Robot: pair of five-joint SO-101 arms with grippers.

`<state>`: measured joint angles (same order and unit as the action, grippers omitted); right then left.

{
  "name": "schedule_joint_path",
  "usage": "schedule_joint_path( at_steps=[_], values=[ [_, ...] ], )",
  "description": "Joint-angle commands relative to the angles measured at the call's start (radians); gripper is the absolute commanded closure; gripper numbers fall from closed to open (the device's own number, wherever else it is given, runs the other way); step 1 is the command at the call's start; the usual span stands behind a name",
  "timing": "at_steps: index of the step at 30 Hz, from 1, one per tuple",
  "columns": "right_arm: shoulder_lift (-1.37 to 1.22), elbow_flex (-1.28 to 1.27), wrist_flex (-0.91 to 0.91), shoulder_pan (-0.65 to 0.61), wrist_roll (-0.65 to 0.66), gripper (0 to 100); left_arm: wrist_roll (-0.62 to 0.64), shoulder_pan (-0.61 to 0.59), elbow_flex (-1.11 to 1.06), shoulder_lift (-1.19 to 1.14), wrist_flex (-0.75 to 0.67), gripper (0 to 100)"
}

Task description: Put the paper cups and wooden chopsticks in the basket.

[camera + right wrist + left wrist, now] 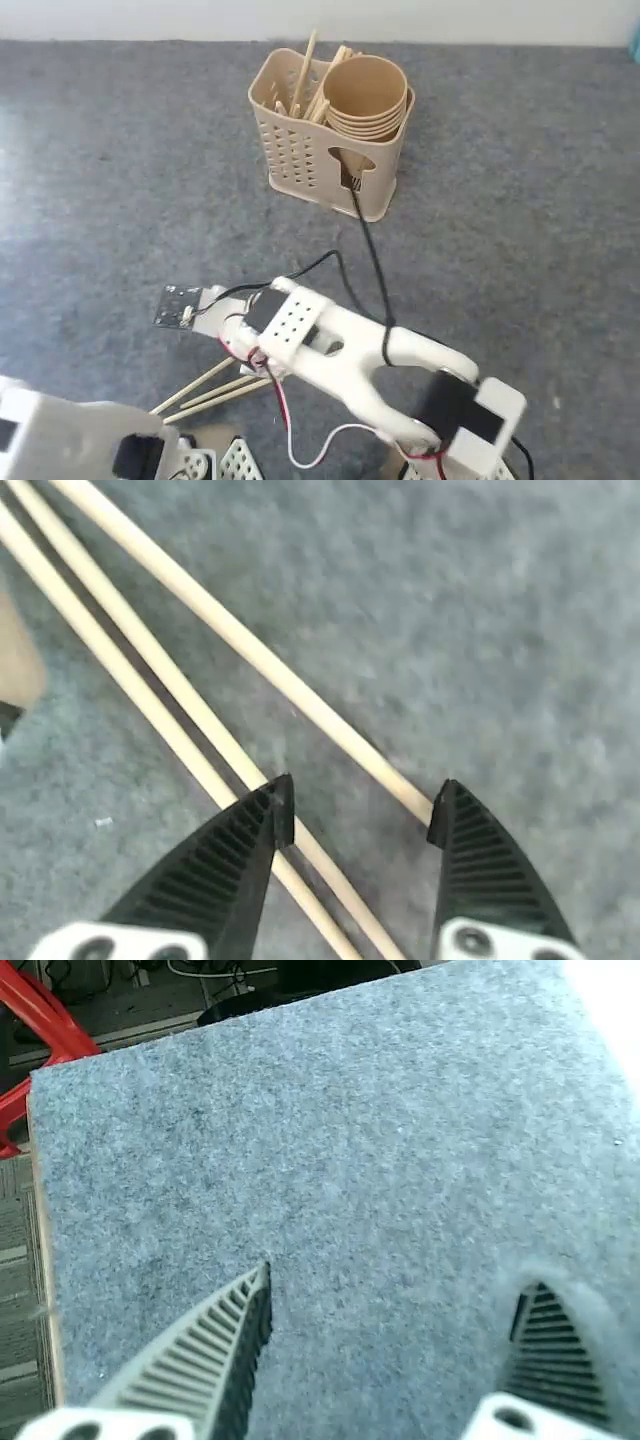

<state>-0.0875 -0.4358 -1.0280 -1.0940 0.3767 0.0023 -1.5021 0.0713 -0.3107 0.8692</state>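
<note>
The basket is standing at the far side of the counter, and the stack of paper cups is sitting upright in one of its compartments, rims poking above the wall. Several wooden chopsticks are leaning in the compartment beside the cups, their tips sticking out over the top. Three loose chopsticks are lying flat on the counter at the near side, well apart from the basket, close together and nearly parallel. In your right wrist view these loose chopsticks are running slantwise across the grey felt. Your right hand is hovering low over them with its fingers partly open and gripping nothing. One stick is crossing the gap and ending at one fingertip, while the other two are passing under or just beside the other fingertip. From above, your right arm is stretching over the far ends of those sticks, and a black cable is trailing from it toward the front of the basket. Your left hand is gaping wide and also carrying nothing, hanging over bare grey felt near the edge of the counter, away from both the sticks and the basket.
</note>
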Motion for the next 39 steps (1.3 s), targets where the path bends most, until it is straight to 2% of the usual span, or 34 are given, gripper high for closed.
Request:
schedule_joint_path(
  at_steps=[1, 7, 20, 26, 32, 36, 39],
  values=[
    [-0.044, 0.072, 0.047, -0.004, 0.012, 76.8, 0.011, -0.023, 0.143, -0.081, -0.018, 64],
    [-0.18, 0.201, 0.059, -0.033, 0.008, 76.8, 0.011, -0.037, 0.239, -0.215, -0.017, 64],
    [-0.213, 0.334, 0.007, -0.143, 0.014, 77.2, 0.012, -0.071, 0.282, -0.238, -0.025, 64],
    [-0.286, 0.339, 0.012, -0.143, 0.06, 93.5, 0.012, -0.071, 0.282, -0.238, -0.025, 64],
    [-0.321, 0.361, 0.005, -0.145, 0.075, 92.3, 0.012, -0.071, 0.277, -0.239, -0.025, 64],
    [-0.3, 0.379, 0.001, -0.145, 0.074, 99.5, 0.012, -0.071, 0.275, -0.239, -0.025, 64],
    [-0.24, 0.414, -0.065, -0.131, 0.072, 99.1, 0.012, -0.071, 0.275, -0.239, -0.025, 64]
  ],
)
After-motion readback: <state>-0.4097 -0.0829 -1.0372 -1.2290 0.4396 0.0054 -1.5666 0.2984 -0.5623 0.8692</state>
